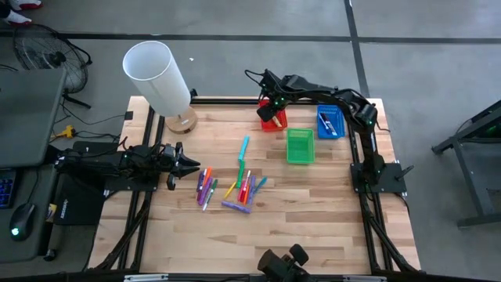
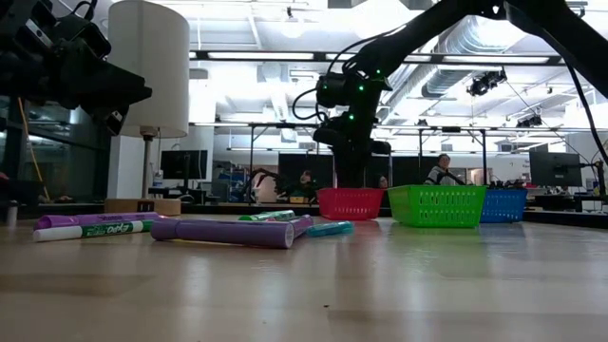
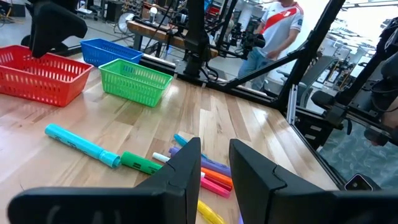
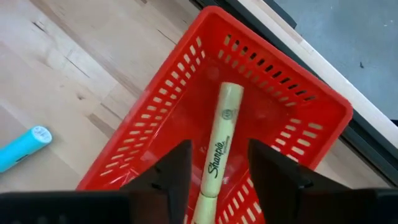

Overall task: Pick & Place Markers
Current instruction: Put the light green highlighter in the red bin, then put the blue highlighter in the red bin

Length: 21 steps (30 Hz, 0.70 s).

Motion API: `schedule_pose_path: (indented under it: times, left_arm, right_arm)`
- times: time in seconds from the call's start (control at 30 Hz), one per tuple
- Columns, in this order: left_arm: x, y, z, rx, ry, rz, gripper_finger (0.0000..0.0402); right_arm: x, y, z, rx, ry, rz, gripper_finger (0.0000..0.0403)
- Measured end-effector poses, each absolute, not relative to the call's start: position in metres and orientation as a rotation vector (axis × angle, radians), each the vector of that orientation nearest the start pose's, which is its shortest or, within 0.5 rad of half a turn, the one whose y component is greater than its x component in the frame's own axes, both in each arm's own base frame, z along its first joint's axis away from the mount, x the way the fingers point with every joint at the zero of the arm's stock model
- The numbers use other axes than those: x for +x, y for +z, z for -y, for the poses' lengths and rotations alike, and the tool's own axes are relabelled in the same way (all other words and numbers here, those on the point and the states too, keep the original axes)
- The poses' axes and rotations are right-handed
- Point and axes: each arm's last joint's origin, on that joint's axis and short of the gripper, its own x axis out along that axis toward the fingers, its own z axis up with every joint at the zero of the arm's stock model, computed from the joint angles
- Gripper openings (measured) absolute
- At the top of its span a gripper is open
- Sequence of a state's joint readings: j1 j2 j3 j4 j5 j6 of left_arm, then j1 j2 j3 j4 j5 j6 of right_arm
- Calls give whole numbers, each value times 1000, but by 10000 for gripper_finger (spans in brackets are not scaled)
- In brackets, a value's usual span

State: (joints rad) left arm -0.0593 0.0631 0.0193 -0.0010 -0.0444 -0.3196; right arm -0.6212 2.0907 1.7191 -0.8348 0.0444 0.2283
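Readable text is showing in two places only.

- Pale yellow marker lying in the red tray: the brand "Sharpie" is running in black script along its barrel; a small round emblem nearer the cap is too small to read.
- Green-and-white marker lying on the table, low view: white lettering is showing on the green band, too blurred to make out.

Open board around the markers, baskets crowding the far edge

We see bare wood on every side of the marker cluster except toward the green tray, which stands just beyond it between the red tray and blue tray; the white lamp blocks the corner well left of them.
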Motion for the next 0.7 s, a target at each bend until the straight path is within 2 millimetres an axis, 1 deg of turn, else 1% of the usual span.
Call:
schedule_pose_path:
  times: [0.13,0.23,0.33,0.57,0.7]
  left_arm:
    - [100,165,5,-317,-8,-46,83]
    - [100,165,5,-318,-8,-46,83]
    - [100,165,5,-317,-8,-46,83]
    - [100,165,5,-317,-8,-46,83]
    - [100,165,5,-318,-8,-46,83]
  right_arm:
    - [353,209,254,557,-727,-1113,175]
    - [353,209,254,558,-726,-1113,184]
    - [354,209,254,568,-693,-1112,183]
    - [356,209,250,586,-592,-1109,167]
    - [359,210,245,545,-543,-1121,161]
